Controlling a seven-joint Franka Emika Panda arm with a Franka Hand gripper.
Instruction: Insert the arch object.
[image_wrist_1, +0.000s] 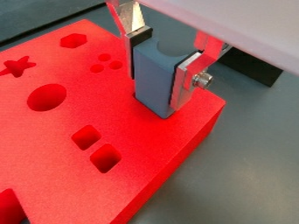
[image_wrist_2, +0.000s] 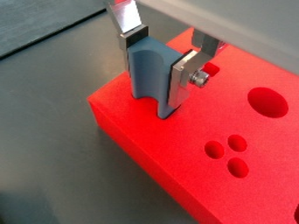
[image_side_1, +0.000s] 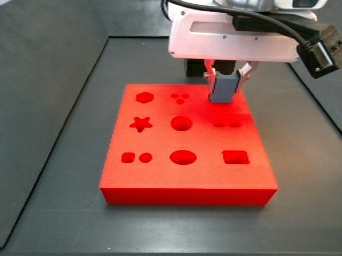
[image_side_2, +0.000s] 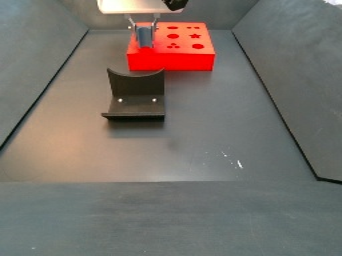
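My gripper (image_wrist_1: 163, 58) is shut on a blue-grey arch piece (image_wrist_1: 155, 80) and holds it upright, its curved notch facing sideways. The piece's lower end is in a hole in the top of the red foam block (image_wrist_1: 70, 114), near a corner of the block. Two square holes (image_wrist_1: 94, 146) lie apart from it on the block. In a wrist view the arch (image_wrist_2: 149, 72) stands near the block's edge (image_wrist_2: 140, 144), between my gripper's (image_wrist_2: 162, 58) silver fingers (image_wrist_2: 184, 75). In a side view the arch (image_side_1: 225, 88) is over the block's back right part (image_side_1: 247, 135).
The red block has star, round, hexagon and triple-dot holes (image_wrist_1: 108, 63). The dark fixture (image_side_2: 134, 96) stands on the grey floor in front of the block (image_side_2: 181, 58). Dark walls (image_side_1: 54, 120) bound the floor on both sides.
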